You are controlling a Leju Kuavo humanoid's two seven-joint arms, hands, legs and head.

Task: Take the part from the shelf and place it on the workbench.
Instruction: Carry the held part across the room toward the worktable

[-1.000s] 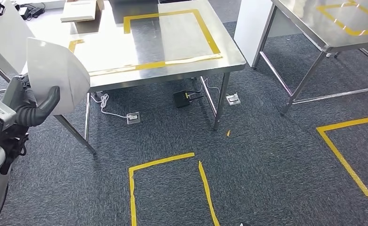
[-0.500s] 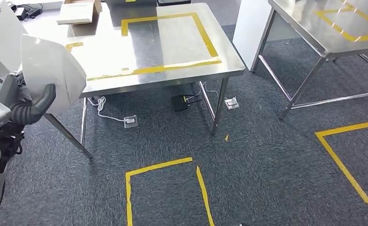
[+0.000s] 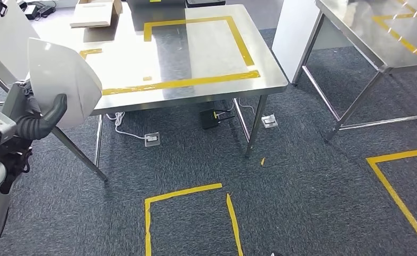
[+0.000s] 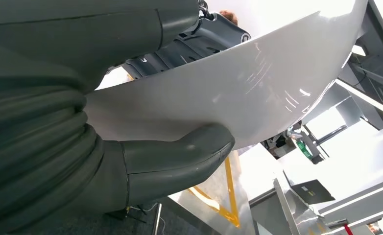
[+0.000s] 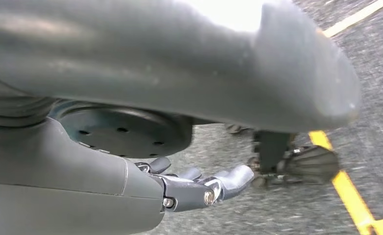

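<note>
From the head view I see my left hand (image 3: 38, 120) low at the left edge, gripping the part (image 3: 62, 80) — a white, glossy, curved panel held upright with its broad face toward the camera. The thick grey thumb lies across the panel's lower edge, and the left wrist view confirms it: the thumb (image 4: 179, 159) presses against the pale curved surface of the part (image 4: 238, 93), with darker fingers (image 4: 189, 41) behind the far side. So the panel is pinched between thumb and fingers, in the air just beside the near left corner of the workbench (image 3: 195, 90) and not resting on it.

The workbench is a steel table with a rectangle of yellow tape (image 3: 195, 50) on its top. A flat cardboard box (image 3: 94, 13) lies at its far left corner. Under the bench I see a black box (image 3: 210, 118), white cables and floor sockets on grey carpet, and more yellow tape outlines (image 3: 187, 213) on the floor in front. A second steel table (image 3: 377, 37) stands well apart to the right.

In the right wrist view my right hand (image 5: 199, 188) hangs over carpet — its fingers loosely extended, holding nothing.
</note>
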